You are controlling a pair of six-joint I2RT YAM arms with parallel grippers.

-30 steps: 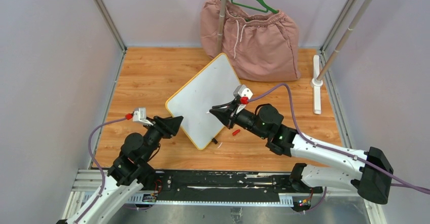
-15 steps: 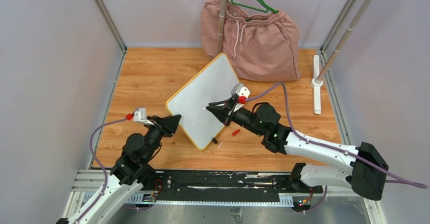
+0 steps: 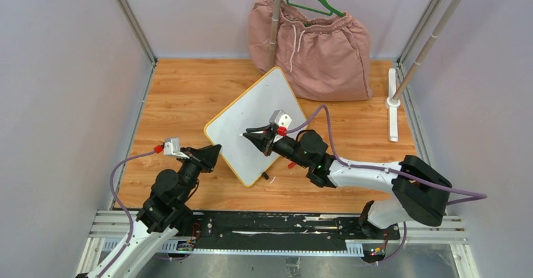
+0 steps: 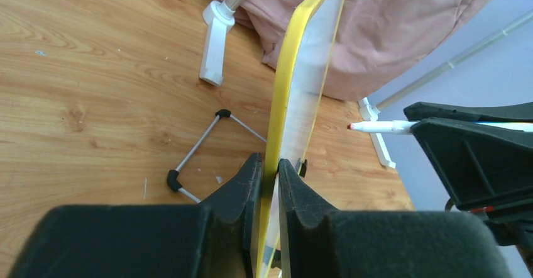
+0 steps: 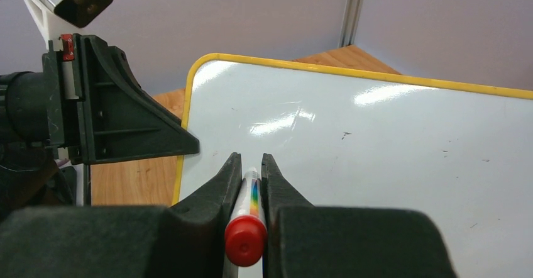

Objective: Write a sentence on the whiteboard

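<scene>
I see the whiteboard (image 3: 251, 117) standing tilted on the wooden table (image 3: 182, 95), its yellow edge pinched between the closed fingers of my left gripper (image 4: 270, 165). My right gripper (image 5: 250, 165) is clamped on a marker (image 4: 383, 127). The marker's red tip sits near the board's white face, but I cannot tell whether it touches.

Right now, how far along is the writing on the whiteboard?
Done: the left end effector clamps the whiteboard by its edge, and the right end effector grips the marker, uncapped. In hand: the red tip points at the board face, with a gap between them. Left: all the writing; the board shows only faint specks, no lettering.
</scene>
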